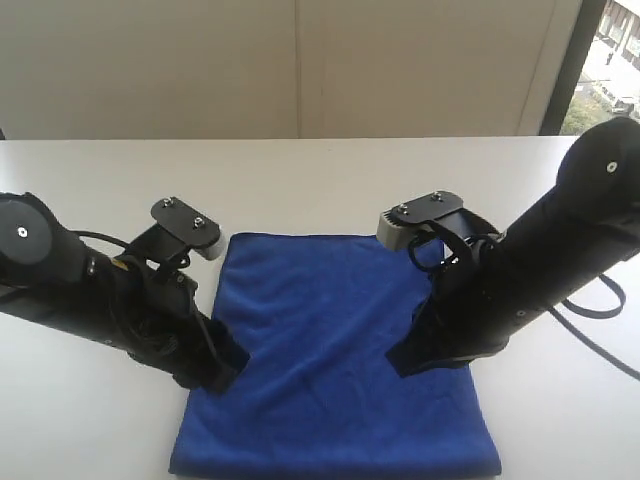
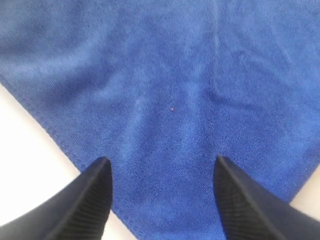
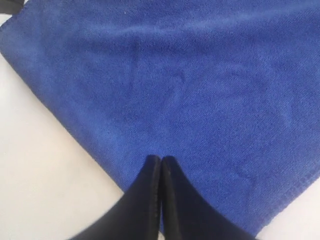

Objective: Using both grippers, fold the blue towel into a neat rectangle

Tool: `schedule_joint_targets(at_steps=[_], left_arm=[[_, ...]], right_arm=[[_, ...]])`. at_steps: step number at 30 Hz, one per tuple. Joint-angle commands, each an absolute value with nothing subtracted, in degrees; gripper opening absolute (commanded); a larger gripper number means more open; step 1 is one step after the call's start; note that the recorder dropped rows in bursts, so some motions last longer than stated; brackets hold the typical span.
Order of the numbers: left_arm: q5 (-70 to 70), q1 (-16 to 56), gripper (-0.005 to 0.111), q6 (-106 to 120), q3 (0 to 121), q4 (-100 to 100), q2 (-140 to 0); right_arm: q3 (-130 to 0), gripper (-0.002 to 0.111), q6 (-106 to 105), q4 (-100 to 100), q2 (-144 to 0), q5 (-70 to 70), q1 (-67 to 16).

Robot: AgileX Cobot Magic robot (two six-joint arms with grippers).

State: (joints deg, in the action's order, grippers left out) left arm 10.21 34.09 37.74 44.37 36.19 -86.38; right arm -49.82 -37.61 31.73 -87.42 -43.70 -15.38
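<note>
The blue towel [image 1: 330,340] lies flat on the white table [image 1: 300,185], a rough rectangle that widens toward the near edge. My left gripper [image 1: 222,372] sits low at the towel's left edge. In the left wrist view it [image 2: 161,160] is open, its two black fingers [image 2: 97,195] standing wide apart over the cloth [image 2: 175,75] near a corner. My right gripper [image 1: 402,362] hovers above the towel's right side. In the right wrist view it [image 3: 161,160] is shut, fingertips pressed together over the cloth [image 3: 200,75], with no fold showing between them.
A pale wall runs behind the table, and a window [image 1: 612,60] shows at the far right. A black cable [image 1: 600,310] loops off the right arm over bare table. White tabletop surrounds the towel on all sides.
</note>
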Motion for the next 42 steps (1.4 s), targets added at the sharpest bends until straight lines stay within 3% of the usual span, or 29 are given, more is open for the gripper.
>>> schedule_joint_targets(at_steps=[1,2,6,10,13,18,31,42], left_arm=[[8.4,34.0,0.049,37.9,44.8,35.7,-84.0],[8.0,34.0,0.043,37.9,44.8,35.5,-83.7],[7.7,34.0,0.001,36.9,44.8,35.5,-83.4],[9.6,33.1,0.0,40.4,45.5,35.5,-84.5],[22.9,28.5,0.0,42.5,53.8,35.1,-89.4],[27.8,27.6,0.0,43.7,67.6,37.2,-100.2],[19.2,27.6,0.0,45.1,77.0,37.7,-116.9],[15.7,27.4,0.0,44.9,77.1,37.5,-118.4]], right_arm=[[-47.4,0.0,-38.1,32.7,-87.2,-38.4,-15.6],[-47.2,0.0,-37.8,32.7,-87.3,-37.9,-15.6],[-47.2,0.0,-34.1,32.4,-90.1,-37.1,-15.8],[-47.2,0.0,-28.8,24.5,-92.2,-33.2,-20.0],[-47.3,0.0,-16.9,12.4,-92.1,-29.7,-23.3],[-47.3,0.0,-15.9,11.3,-92.1,-29.4,-25.7],[-41.7,0.0,-14.8,10.6,-96.2,-25.1,-25.7],[-37.9,0.0,-12.8,10.2,-96.7,-26.2,-25.7]])
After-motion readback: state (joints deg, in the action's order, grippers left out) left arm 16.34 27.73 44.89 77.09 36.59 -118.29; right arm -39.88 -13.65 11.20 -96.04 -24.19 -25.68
